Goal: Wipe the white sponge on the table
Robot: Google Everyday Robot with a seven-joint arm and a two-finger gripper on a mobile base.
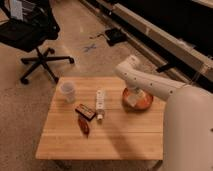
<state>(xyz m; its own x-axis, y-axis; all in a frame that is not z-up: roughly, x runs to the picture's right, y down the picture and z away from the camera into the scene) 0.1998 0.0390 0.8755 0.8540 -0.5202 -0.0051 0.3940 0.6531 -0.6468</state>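
Observation:
The light wood table [115,142] fills the lower middle of the camera view. An orange bowl [142,103] stands near its right edge. A pale block, the white sponge [131,100], shows inside the bowl at its left side. My white arm comes in from the right and bends down over the bowl. My gripper [133,94] is at the bowl, right above the sponge, partly hidden by the arm's last link.
On the table stand a translucent plastic cup [67,91], a white tube [100,104], a dark flat packet [86,111] and a red-brown object [84,125]. A black office chair [35,35] stands on the floor at the back left. A dark object [116,36] lies on the floor behind.

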